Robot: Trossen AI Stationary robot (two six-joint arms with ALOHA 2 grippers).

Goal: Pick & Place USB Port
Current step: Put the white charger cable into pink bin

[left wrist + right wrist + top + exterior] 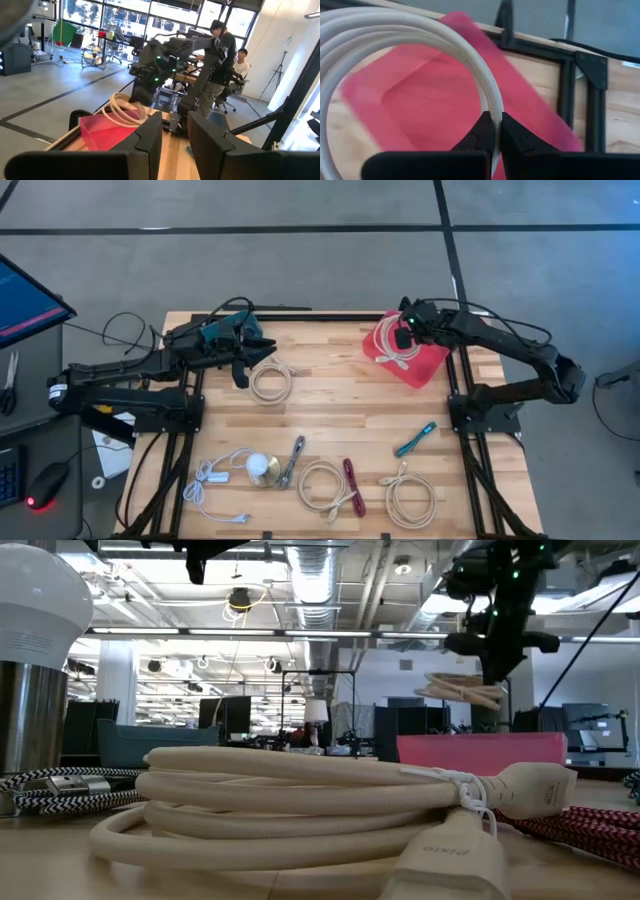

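Right gripper (496,131) has its fingers pinched on a white cable (396,345), hanging over the pink tray (425,365), so basically just the drop left. Left gripper (258,345) waits half-open; several cables remain on the surface (330,415).

The slatted wooden desk (340,405) is pale tan with a black metal frame. A shallow plastic tray (420,363) is bright pink-red, and the coiled cable (392,345) above it is cream-white. The braided cord (352,485) is dark red with a light fleck. A short cable (415,439) is teal. The round bulb (259,466) is white on a gold-coloured base.
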